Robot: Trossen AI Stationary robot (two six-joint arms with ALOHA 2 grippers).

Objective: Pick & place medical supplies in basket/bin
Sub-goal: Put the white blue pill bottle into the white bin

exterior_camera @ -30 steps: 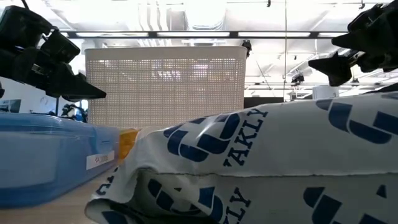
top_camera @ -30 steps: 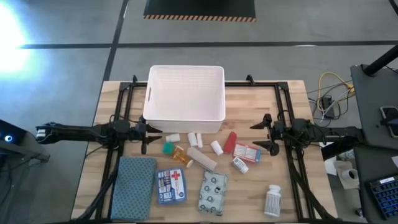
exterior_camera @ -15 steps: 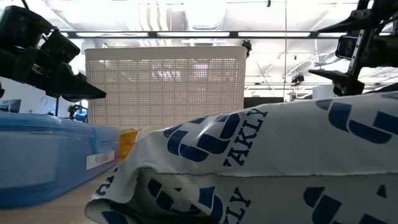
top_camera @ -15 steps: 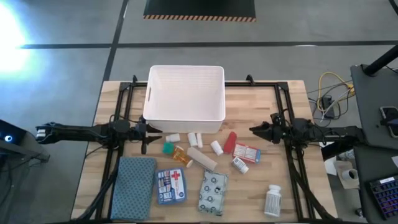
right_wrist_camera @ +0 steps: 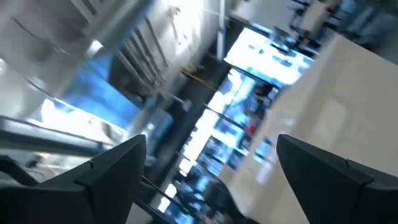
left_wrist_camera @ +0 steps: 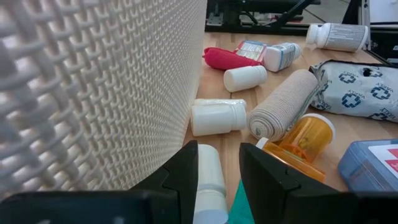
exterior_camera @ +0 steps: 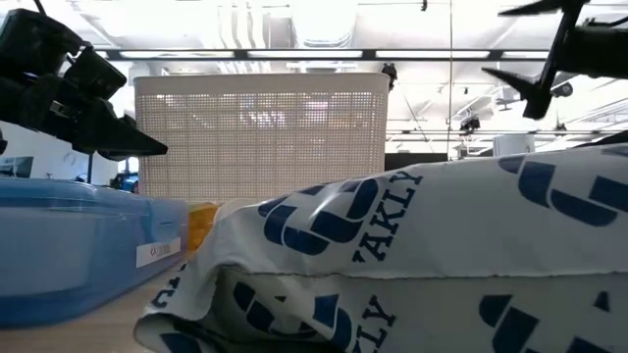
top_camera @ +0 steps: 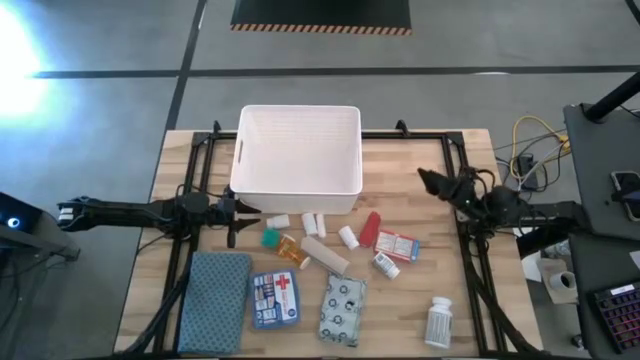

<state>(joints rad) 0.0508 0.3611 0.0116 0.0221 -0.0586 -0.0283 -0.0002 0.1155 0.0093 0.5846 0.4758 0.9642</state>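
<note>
White bottle [left_wrist_camera: 208,180] lying lengthwise between parted left fingers [left_wrist_camera: 180,180], beside bin [top_camera: 298,150]; right gripper [top_camera: 432,182] raised, spread, farther.

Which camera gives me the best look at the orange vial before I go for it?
The left wrist view: the orange vial lies close and large there, beside the bandage roll, just past the left hand. The high view shows it small, in front of the bin. The low view shows only an orange edge. The right wrist view misses it.
</note>
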